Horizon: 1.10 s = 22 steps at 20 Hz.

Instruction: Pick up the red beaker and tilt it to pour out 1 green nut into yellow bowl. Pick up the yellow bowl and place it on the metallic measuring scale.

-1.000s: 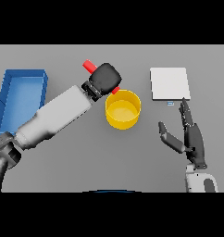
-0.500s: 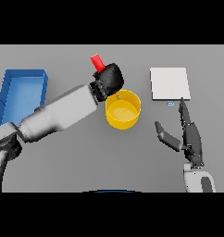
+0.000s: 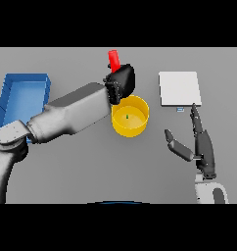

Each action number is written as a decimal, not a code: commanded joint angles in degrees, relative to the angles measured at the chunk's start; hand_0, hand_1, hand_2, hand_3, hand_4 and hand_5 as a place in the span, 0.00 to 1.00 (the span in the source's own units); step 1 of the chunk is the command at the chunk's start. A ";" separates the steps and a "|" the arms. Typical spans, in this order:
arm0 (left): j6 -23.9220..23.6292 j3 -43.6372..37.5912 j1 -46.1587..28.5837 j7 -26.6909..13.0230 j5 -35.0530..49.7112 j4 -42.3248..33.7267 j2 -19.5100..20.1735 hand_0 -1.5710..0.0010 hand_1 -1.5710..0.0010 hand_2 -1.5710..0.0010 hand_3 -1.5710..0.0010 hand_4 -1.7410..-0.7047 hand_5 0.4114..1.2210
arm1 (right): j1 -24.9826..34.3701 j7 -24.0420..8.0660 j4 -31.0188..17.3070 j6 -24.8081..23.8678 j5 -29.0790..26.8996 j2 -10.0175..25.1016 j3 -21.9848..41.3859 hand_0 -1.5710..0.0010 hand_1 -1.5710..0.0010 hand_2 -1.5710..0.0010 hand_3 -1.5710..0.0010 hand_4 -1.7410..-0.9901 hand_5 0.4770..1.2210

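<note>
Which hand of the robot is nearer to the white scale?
The right hand. It hangs open just below the scale, while the left hand holds the red beaker beyond the yellow bowl.

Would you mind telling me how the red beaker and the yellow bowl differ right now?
The red beaker is narrow and tall; the yellow bowl is wide and round. The beaker is held off the table in the left robot hand, which hides most of it, while the bowl stands on the grey table, untouched. The bowl holds a small green nut; the beaker's inside cannot be seen. Both are plain, brightly coloured containers.
</note>
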State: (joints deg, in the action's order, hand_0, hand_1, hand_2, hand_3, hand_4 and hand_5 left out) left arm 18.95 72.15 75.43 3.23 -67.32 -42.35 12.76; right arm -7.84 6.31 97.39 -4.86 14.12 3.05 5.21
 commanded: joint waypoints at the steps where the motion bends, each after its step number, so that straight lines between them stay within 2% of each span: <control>1: -0.24 0.72 0.29 0.09 -0.45 0.12 -0.17 0.00 0.00 0.00 0.00 0.01 1.00 | -0.69 0.08 0.34 0.12 -0.05 -0.21 0.24 1.00 1.00 1.00 1.00 0.71 0.16; 4: 0.27 0.94 3.17 1.40 -0.06 0.63 0.34 0.00 0.00 0.00 0.00 0.01 1.00 | 0.09 -0.77 -0.15 -0.63 1.03 -0.65 0.63 1.00 1.00 1.00 1.00 0.71 0.15; 6: -0.55 -0.87 6.82 3.25 1.34 1.47 2.09 0.00 0.00 0.00 0.00 0.01 1.00 | -0.42 0.38 0.16 -0.55 1.33 -0.78 1.09 1.00 1.00 1.00 1.00 0.71 0.15; 7: -1.27 -1.61 8.11 2.95 1.74 1.94 2.60 0.00 0.00 0.00 0.05 0.01 1.00 | -0.50 0.42 0.44 -0.67 1.48 -0.54 0.96 1.00 1.00 1.00 1.00 0.72 0.15; 8: -1.54 -2.59 9.64 2.96 2.33 2.93 3.53 0.00 0.00 0.11 0.04 0.06 1.00 | 0.01 -0.17 0.71 -1.01 1.64 -0.57 0.86 1.00 1.00 1.00 1.00 0.72 0.15; 10: -3.77 -5.51 13.38 3.60 4.37 5.87 5.04 0.00 0.00 0.07 0.34 0.04 1.00 | -0.13 0.03 0.44 -0.48 0.68 -0.45 0.51 1.00 1.00 1.00 1.00 0.74 0.16; 11: -4.76 -6.76 14.82 4.14 5.49 7.48 5.57 0.00 0.00 0.06 0.27 0.04 1.00 | 0.31 -0.59 0.31 -0.22 0.29 -0.86 0.70 1.00 1.00 1.00 1.00 0.74 0.16; 15: -4.57 -15.42 18.45 -0.19 13.11 15.24 8.04 0.00 0.00 0.02 0.11 0.02 1.00 | 0.91 0.92 -0.84 1.38 -2.42 -0.91 -0.04 1.00 1.00 1.00 1.00 0.73 0.16; 19: -7.18 -28.25 15.85 -8.54 26.17 20.90 12.84 0.00 0.00 0.01 0.13 0.01 1.00 | 2.07 0.46 -1.39 1.50 -2.74 -0.53 -0.36 1.00 1.00 1.00 1.00 0.69 0.15; 22: -11.92 -35.69 10.97 -9.23 35.63 21.66 17.38 0.00 0.00 0.00 0.11 0.00 1.00 | 1.59 1.99 -1.61 1.67 -2.51 -0.25 -0.16 1.00 1.00 1.00 1.00 0.69 0.15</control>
State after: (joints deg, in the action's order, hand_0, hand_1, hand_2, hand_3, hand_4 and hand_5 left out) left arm 7.18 36.52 86.30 -6.01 -31.52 -20.62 30.22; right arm -6.28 8.36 95.78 -3.17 11.61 2.80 5.06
